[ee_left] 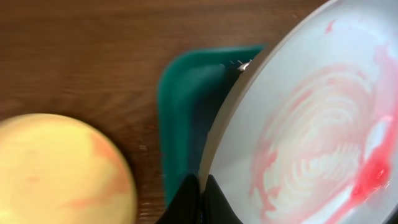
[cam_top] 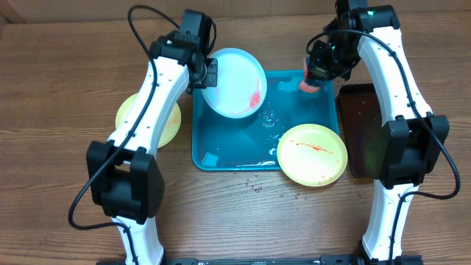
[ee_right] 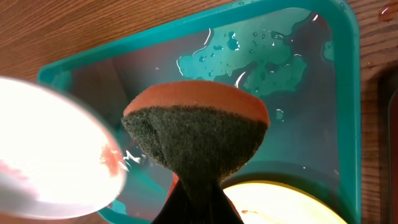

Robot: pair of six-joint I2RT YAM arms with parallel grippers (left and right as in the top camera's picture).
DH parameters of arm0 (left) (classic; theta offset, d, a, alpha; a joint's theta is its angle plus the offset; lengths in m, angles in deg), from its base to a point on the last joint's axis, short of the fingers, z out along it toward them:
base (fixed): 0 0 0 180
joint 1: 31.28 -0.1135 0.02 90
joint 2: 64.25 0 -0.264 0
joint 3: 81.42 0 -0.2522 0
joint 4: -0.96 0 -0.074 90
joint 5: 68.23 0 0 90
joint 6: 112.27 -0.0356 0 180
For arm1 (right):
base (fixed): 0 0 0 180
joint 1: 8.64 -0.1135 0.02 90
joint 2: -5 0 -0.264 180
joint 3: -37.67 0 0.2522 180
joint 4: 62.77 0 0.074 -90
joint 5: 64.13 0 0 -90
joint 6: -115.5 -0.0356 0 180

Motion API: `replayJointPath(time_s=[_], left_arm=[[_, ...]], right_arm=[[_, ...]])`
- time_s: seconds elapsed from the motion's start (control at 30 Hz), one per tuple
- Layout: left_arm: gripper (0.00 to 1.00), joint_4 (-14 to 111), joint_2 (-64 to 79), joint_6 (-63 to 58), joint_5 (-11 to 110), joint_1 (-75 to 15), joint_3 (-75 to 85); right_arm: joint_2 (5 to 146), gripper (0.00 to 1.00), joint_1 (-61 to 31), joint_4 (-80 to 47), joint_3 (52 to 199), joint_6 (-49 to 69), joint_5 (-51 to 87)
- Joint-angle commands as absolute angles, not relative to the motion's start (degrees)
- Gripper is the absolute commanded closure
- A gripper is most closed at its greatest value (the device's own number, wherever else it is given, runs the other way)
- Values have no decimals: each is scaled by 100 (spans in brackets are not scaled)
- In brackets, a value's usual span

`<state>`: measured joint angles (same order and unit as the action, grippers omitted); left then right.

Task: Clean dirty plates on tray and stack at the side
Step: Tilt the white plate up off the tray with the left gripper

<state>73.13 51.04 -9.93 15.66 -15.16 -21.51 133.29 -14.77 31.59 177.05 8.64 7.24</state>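
Left tool point(cam_top: 208, 75) is clamped on the rim of the light blue plate point(cam_top: 235, 82), holding it tilted over the upper left corner of the turquoise tray point(cam_top: 221, 143). That plate's got pinkish sauce smears swirled across it and a brighter red blob near its lower right edge.

Right tool point(cam_top: 316, 72) is pinched tight on a sponge point(cam_top: 305, 85), orange with a dark scrubby face, up at the tray's upper right. It's near the blue plate but not touching it. It's not touching the wet tray floor.

One yellow-green plate point(cam_top: 313, 153) with red streaks sits at the tray's lower right corner, hanging over the rim. The other yellow-green plate point(cam_top: 141, 121) lies on the tabletop point(cam_top: 59, 88) left of the tray, partly under the left arm. A narrow black tray point(cam_top: 359, 125) sits at the right.
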Motion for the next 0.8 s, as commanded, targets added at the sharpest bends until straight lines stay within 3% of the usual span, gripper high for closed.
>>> replayJointPath(time_s=[0.0, 0.37, 0.77], left_arm=[[96, 7484, 4830, -1398, 264, -1326, -2452], [96, 8098, 4780, -305, -3644, -72, -2452], [96, 8596, 4780, 452, -5035, 702, -2454]], right_arm=[[13163, 96, -1477, 3148, 17847, 908, 689], [13163, 96, -1477, 3148, 17847, 908, 689], [13163, 96, -1477, 3150, 17847, 908, 689]])
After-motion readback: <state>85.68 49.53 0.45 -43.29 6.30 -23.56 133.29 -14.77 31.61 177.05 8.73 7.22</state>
